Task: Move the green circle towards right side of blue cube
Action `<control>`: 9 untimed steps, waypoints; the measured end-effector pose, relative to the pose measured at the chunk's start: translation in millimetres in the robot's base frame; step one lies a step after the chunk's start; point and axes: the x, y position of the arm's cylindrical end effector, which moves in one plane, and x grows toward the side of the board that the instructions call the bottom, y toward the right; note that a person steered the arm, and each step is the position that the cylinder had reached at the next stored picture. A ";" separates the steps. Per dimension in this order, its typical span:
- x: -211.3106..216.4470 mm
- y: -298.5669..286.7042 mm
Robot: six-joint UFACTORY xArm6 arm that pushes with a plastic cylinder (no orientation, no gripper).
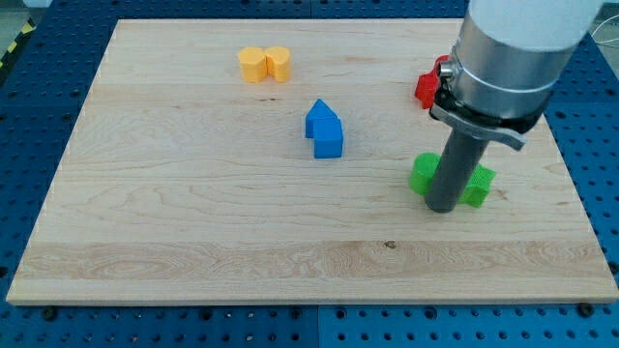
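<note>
The green circle (422,175) lies on the wooden board right of centre, partly hidden behind my rod. My tip (444,208) rests on the board just below and between the green circle and a green star-like block (478,184), touching or almost touching both. The blue cube (328,141) sits near the board's middle, well to the left of the green circle, with a second blue block (318,117) joined at its upper left.
Two yellow blocks (264,64) sit side by side at the view's top left. A red block (427,87) shows at the upper right, mostly hidden behind the arm. The board's right edge (566,155) is near the green blocks.
</note>
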 end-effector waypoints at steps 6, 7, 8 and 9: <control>-43.3 -9.0; -51.5 -33.1; -59.7 -42.6; -41.9 -40.0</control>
